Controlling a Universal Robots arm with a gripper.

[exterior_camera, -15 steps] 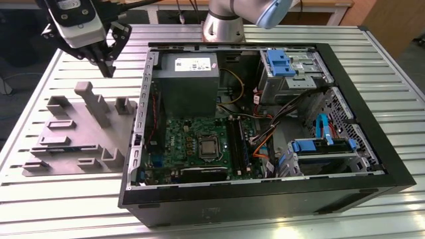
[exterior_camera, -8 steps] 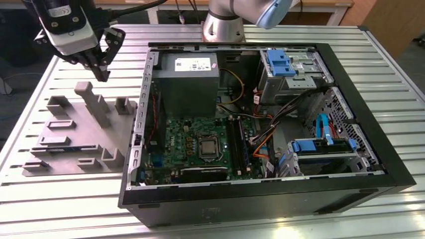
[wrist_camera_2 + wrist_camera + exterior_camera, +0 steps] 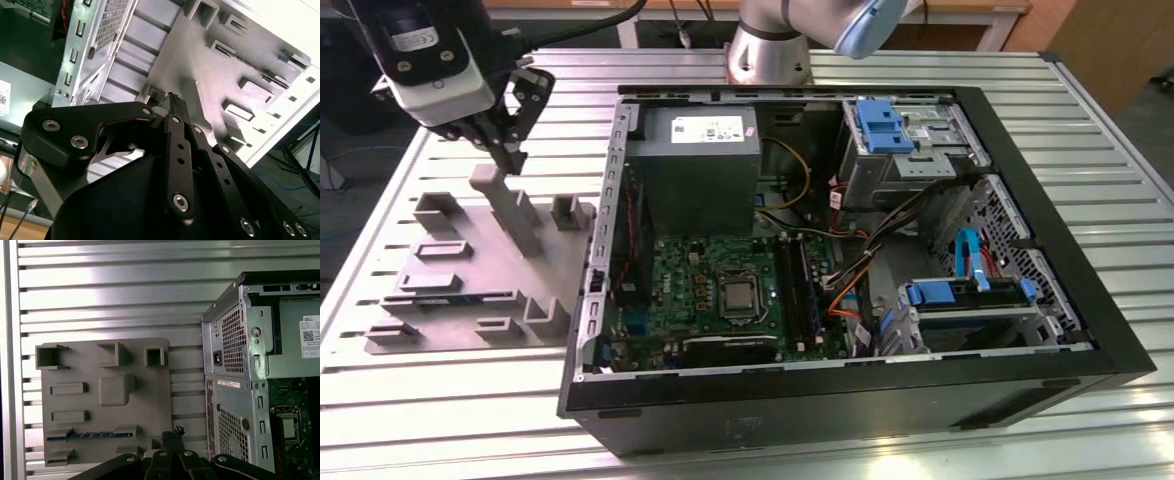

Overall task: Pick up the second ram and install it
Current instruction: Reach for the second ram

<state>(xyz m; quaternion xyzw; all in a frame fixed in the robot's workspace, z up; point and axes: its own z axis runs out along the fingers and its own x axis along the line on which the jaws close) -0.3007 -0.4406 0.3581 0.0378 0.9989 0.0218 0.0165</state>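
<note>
Gripper (image 3: 511, 158) hovering over fixture plate (image 3: 454, 335), exterior view's left of PC case (image 3: 1067, 300).
Fingers (image 3: 176, 112) pressing together, gripping nothing; second ram (image 3: 85, 436) lying in plate slot.

The ram (image 3: 82, 436), a thin dark strip with bluish glints, stands level on its long edge in a slot of the grey plate (image 3: 150, 405) at the exterior view's left.
</note>
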